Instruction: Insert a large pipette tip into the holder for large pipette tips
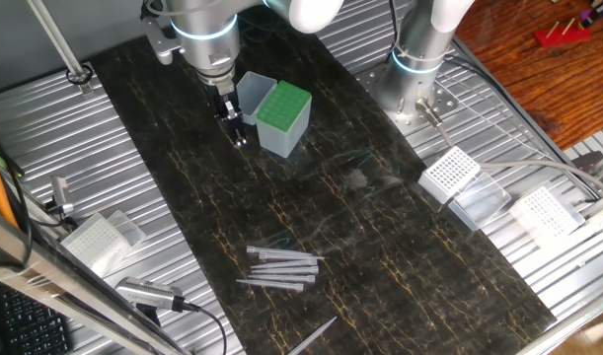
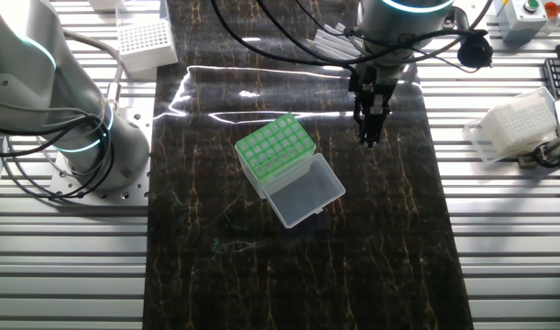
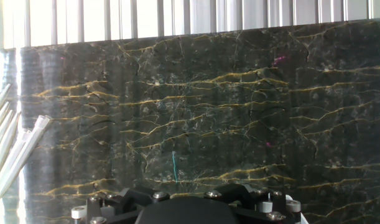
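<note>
Upper left, the end effector [image 1: 238,131], fingers apparently apart and empty, hovers beside the holder [image 1: 282,118]; spare tips [image 1: 281,268] lie at the bottom centre, awaiting pickup.

In the hand view the tips [image 3: 12,155] are cut off by the edge at 9 o'clock, and the gripper's [image 3: 190,208] fingers are out of frame at 6 o'clock, so its spread cannot be told.

Bright green perforated top on the holder [image 1: 282,106] – grey-blue translucent body; black desk [image 1: 380,256] mat veined with gold; pale translucent tips [image 1: 281,268]; white-grid racks [image 1: 450,174]
</note>
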`<state>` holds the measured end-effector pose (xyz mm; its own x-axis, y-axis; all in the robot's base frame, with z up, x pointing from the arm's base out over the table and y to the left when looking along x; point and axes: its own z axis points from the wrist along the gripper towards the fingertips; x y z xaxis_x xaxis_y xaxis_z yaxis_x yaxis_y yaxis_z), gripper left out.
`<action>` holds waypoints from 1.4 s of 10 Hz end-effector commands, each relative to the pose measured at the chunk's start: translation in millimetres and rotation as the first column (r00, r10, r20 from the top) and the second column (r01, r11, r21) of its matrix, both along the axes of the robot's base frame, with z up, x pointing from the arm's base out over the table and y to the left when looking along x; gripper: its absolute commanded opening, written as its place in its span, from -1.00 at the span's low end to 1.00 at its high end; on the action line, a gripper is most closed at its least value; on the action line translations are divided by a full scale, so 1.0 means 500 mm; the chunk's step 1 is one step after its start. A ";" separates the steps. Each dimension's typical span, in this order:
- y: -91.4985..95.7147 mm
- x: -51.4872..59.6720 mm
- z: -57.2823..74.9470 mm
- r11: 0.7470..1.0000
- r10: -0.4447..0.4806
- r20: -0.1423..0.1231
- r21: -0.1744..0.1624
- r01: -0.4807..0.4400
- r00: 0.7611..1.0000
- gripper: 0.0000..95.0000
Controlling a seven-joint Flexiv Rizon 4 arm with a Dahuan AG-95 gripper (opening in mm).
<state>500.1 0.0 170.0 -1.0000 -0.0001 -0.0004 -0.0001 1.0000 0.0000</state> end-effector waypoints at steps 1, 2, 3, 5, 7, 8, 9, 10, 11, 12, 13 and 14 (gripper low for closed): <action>0.000 0.000 0.000 0.971 -0.240 -0.023 0.012 0.240 0.971 -1.00; 0.000 0.000 0.000 0.971 -0.240 -0.022 0.001 0.240 0.970 -1.00; 0.000 0.000 0.000 0.971 -0.237 -0.024 0.000 0.237 0.971 -1.00; 0.000 0.000 0.000 0.972 -0.234 -0.024 -0.002 0.234 0.972 -1.00; 0.000 0.000 0.000 0.972 -0.237 -0.024 -0.004 0.237 0.971 -1.00; 0.000 0.000 0.000 0.971 -0.240 -0.024 -0.006 0.240 0.970 -1.00; 0.000 0.000 0.000 0.970 -0.242 -0.022 -0.010 0.242 0.970 -1.00; 0.000 0.000 0.000 0.970 -0.245 -0.024 -0.007 0.245 0.969 -1.00; 0.000 0.000 0.000 0.969 -0.249 -0.023 -0.008 0.249 0.968 -1.00; 0.000 0.000 0.000 0.969 -0.248 -0.025 -0.005 0.248 0.969 -1.00; 0.000 0.000 0.000 0.967 -0.255 -0.026 -0.004 0.255 0.966 -1.00; 0.000 0.000 0.000 0.967 -0.255 -0.039 0.008 0.255 0.966 -1.00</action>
<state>499.5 -0.7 170.3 -0.9645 0.2622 0.0311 0.2624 0.9649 0.0032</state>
